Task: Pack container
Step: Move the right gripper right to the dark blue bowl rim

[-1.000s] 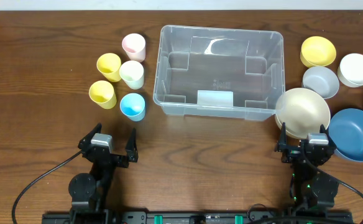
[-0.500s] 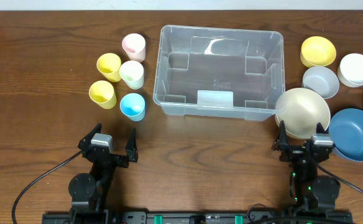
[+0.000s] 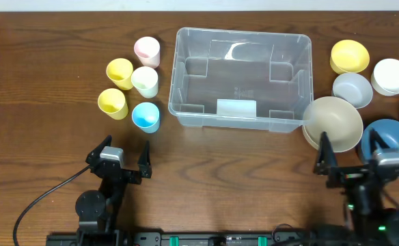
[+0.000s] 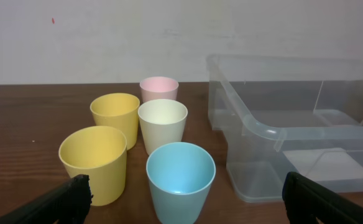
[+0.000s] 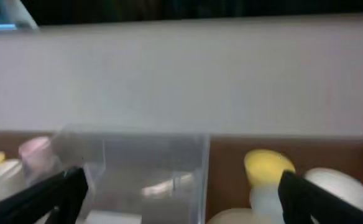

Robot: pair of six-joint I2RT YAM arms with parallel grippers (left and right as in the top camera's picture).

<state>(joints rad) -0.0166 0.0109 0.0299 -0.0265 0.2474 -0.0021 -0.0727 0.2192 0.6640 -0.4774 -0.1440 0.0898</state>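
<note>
1. Two changes showed at the right gripper (image 3: 350,145). Against the overhead views of the second before, it had slid rightward along the near edge. It also looked larger, which I judged to be a lift toward the camera. Its own wrist view was blurred and tipped up at the wall.
2. Nothing else had moved. The container (image 3: 240,32) stood mid-table toward the far side with nothing in it, five cups (image 3: 145,82) grouped at its left and bowls (image 3: 352,87) at its right.
3. Packing had therefore not begun. The right arm seemed to be setting out for a bowl, with the beige bowl (image 3: 336,119) beside the container's near right corner the closest to it.
4. The right fingers were spread wide and gripped nothing. One tip lay over the beige bowl's near edge and the other over the blue bowl (image 3: 394,140). Whether either touched, I could not tell.
5. The left gripper (image 3: 126,147) had not stirred. It was wide open and empty, facing the cups, with the light blue cup (image 4: 180,177) nearest but apart from it.
</note>
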